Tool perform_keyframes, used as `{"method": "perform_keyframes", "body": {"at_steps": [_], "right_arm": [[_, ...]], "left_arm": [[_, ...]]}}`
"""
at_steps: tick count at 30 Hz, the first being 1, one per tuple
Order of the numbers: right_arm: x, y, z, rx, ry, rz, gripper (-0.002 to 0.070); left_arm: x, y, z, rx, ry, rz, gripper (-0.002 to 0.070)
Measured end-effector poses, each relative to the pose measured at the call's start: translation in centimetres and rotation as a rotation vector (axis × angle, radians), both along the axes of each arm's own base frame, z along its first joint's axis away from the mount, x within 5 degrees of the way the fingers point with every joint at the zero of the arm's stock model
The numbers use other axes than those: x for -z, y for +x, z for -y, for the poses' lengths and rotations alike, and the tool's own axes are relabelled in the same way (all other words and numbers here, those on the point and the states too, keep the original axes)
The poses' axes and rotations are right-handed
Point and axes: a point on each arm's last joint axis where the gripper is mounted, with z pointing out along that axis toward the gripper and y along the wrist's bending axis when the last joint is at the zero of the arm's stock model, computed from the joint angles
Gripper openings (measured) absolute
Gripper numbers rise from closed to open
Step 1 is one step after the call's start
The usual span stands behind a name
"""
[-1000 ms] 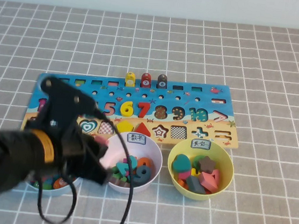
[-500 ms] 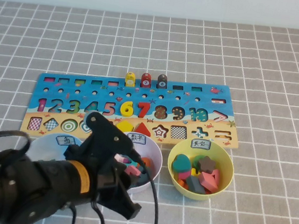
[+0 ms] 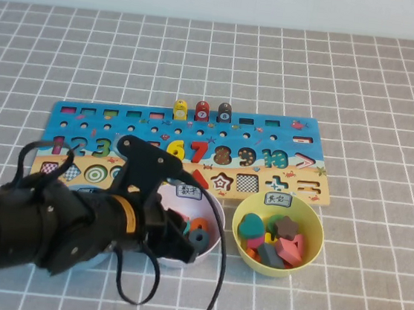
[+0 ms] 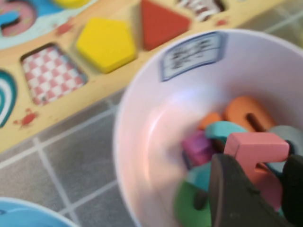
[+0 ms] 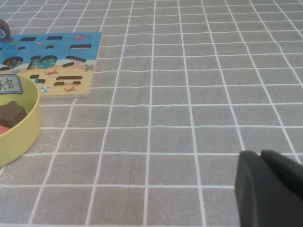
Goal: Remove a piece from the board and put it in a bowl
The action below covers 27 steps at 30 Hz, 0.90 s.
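My left gripper (image 4: 262, 182) is shut on the pink 5 piece (image 4: 258, 150) and holds it inside the pale pink-white bowl (image 4: 151, 127), just above several coloured pieces lying there. The bowl's white label (image 4: 191, 54) sits at its rim on the board side. In the high view my left gripper (image 3: 180, 243) reaches over that bowl (image 3: 214, 214), in front of the board (image 3: 268, 141); the arm hides the piece and the bowl's left half. My right gripper (image 5: 266, 163) is shut and empty, low over bare table to the right, outside the high view.
The yellow-green bowl (image 3: 309, 245) of shape pieces stands right of the pink-white one. The light blue bowl (image 4: 14, 213) is mostly hidden under my left arm. Yellow 6 (image 3: 176, 150), red 7 (image 3: 198, 151) and three pegs (image 3: 202, 111) sit on the board.
My left arm has come down and shifted a little, so the gripper now sits in the pink-white bowl. The right arm has not moved.
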Motion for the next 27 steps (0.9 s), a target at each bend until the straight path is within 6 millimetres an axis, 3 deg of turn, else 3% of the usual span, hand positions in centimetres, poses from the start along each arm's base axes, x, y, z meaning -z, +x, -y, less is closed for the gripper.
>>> {"method": "perform_keyframes", "body": {"at_steps": [7, 18, 27], "right_arm": [[0.0, 0.0, 0.0, 0.000, 0.000, 0.000, -0.0017], [0.0, 0.0, 0.0, 0.000, 0.000, 0.000, -0.0017], [0.0, 0.0, 0.0, 0.000, 0.000, 0.000, -0.0017]], "left_arm": [[0.1, 1.5, 0.5, -0.029, 0.016, -0.024, 0.0183], [0.7, 1.7, 0.6, -0.018, 0.069, -0.057, 0.0183], [0.8, 1.7, 0.6, -0.015, 0.076, -0.062, 0.0307]]}}
